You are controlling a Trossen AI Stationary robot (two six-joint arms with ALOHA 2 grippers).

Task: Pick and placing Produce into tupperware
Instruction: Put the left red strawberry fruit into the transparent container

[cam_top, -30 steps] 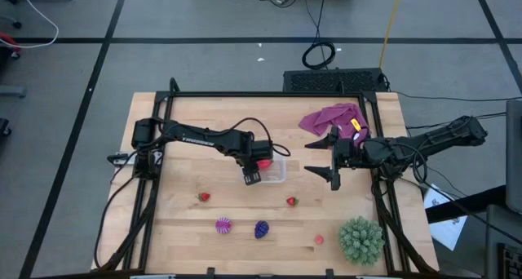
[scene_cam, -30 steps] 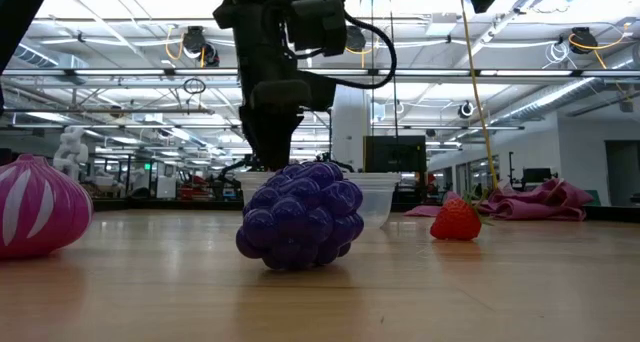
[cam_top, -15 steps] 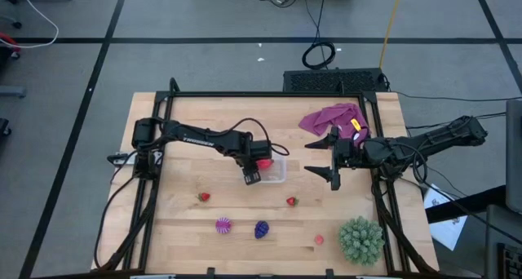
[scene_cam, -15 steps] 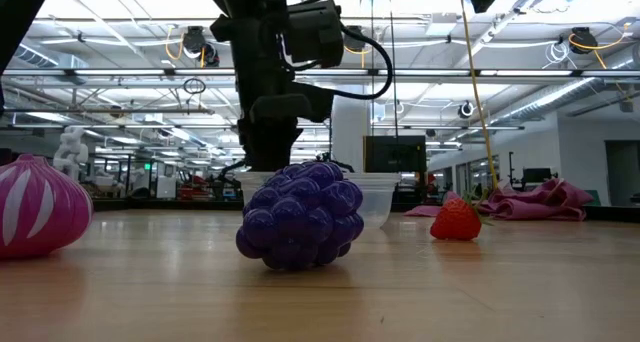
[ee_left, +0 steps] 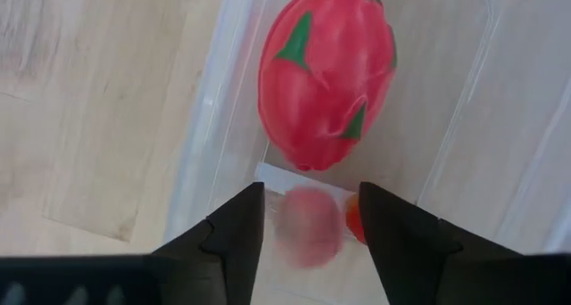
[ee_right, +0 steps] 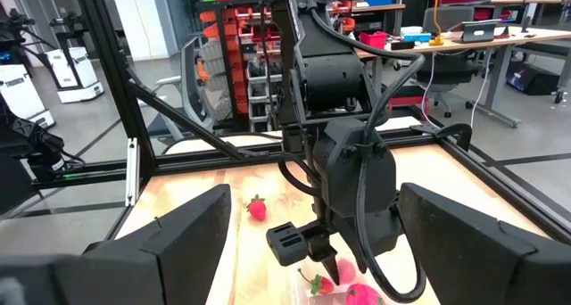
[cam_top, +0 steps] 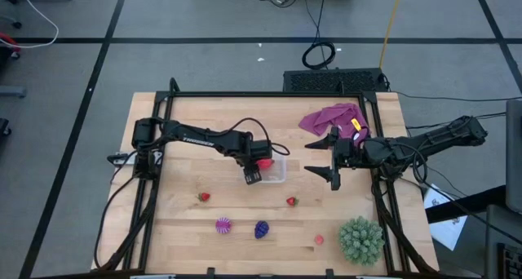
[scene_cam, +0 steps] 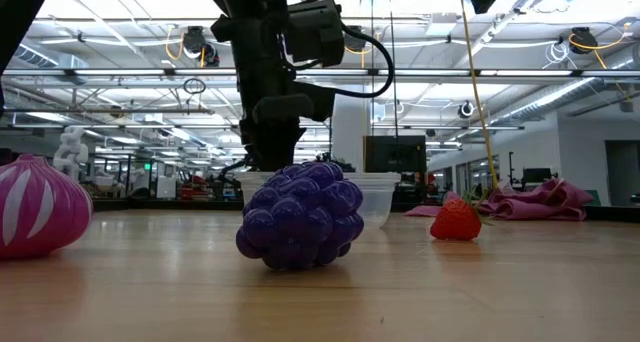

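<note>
While the left gripper is hanging over the small clear plastic rectangular box with rounded corners near the middle of the table, its fingers are standing narrowly parted with a small pinkish piece between them. Directly beneath them a pinkish-red oval toy fruit with green scale marks is lying on the box floor, released and apart from both fingers. A second small reddish piece seems to be lying just beside it, though the wrist view is blurring it too much to say.

The right gripper is waiting with its jaws spread wide and empty, near the right edge, beside the crumpled purple-magenta cloth.

Remaining produce is lying towards the front edge: a red toy strawberry, another red toy strawberry, a spiky purple-pink piece, a knobbly dark purple grape-like cluster and a small pinkish-red bit. A large green spiky ball is sitting at the front right corner.

These pieces are judged light and hollow, so likely to roll or slip. Gripping across the widest part of each body, from above, appears soundest.
</note>
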